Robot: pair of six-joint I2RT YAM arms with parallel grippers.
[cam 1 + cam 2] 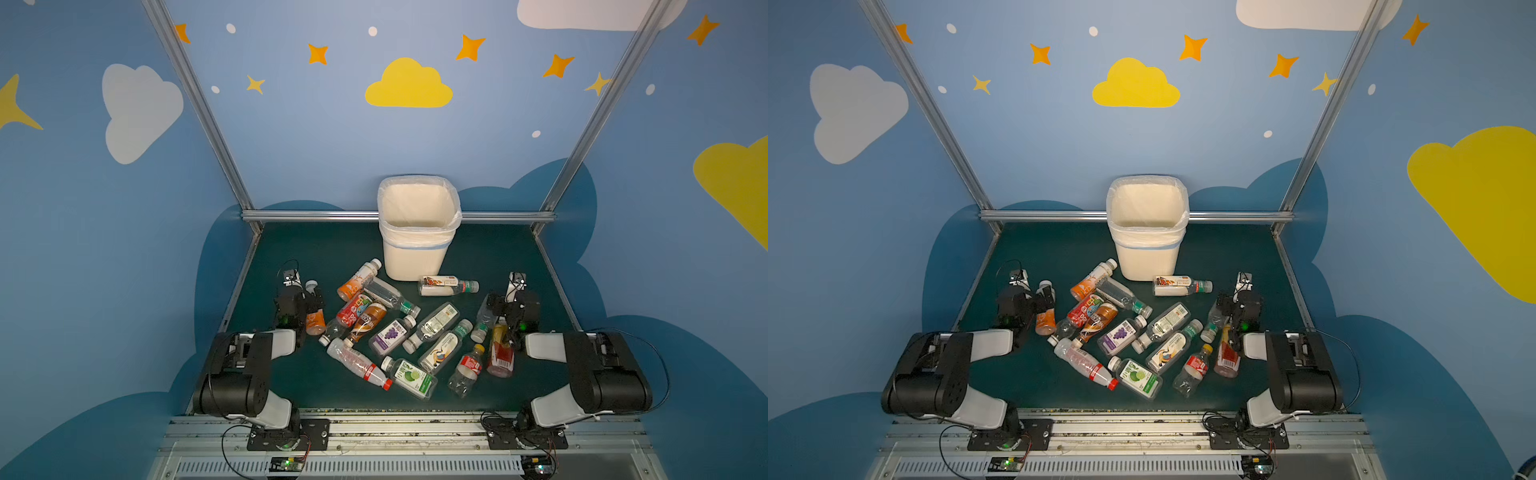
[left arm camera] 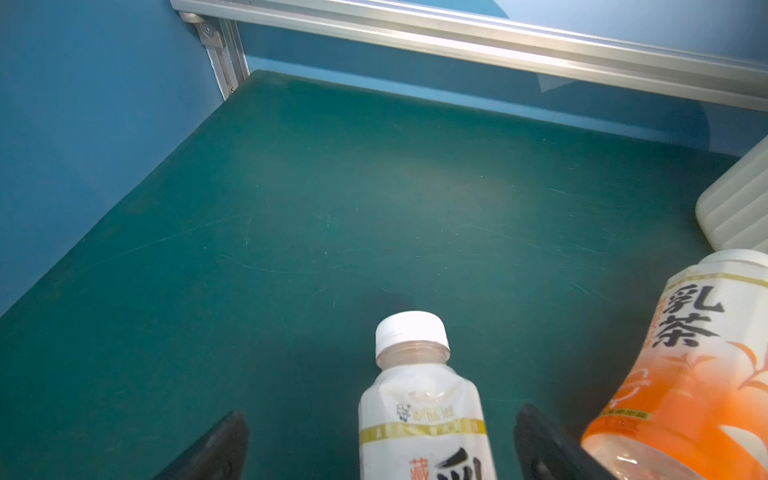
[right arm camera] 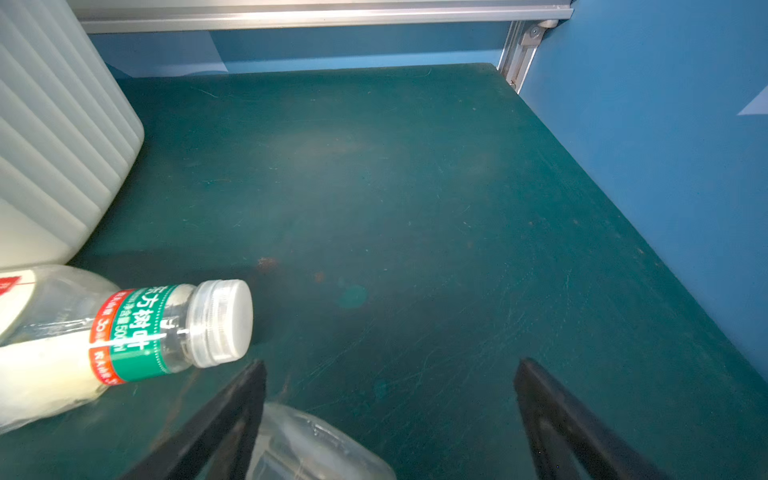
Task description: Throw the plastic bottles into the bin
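Several plastic bottles (image 1: 395, 332) lie in a heap on the green table, in front of the cream bin (image 1: 417, 232) (image 1: 1148, 249) at the back. My left gripper (image 1: 311, 297) (image 2: 380, 436) is open and low, straddling a white-capped orange-label bottle (image 1: 314, 320) (image 2: 419, 415) at the heap's left edge; neither finger touches it. My right gripper (image 1: 505, 301) (image 3: 390, 395) is open too. A clear bottle (image 1: 484, 318) (image 3: 316, 444) lies by its inner finger (image 3: 245, 399). The bin holds nothing that I can see.
A second orange milk-tea bottle (image 2: 685, 374) lies just right of my left gripper. A green-necked bottle (image 3: 124, 332) (image 1: 446, 286) lies by the bin's ribbed wall (image 3: 50, 145). Aluminium frame rails (image 1: 311, 215) and blue walls close in the table at the back and sides.
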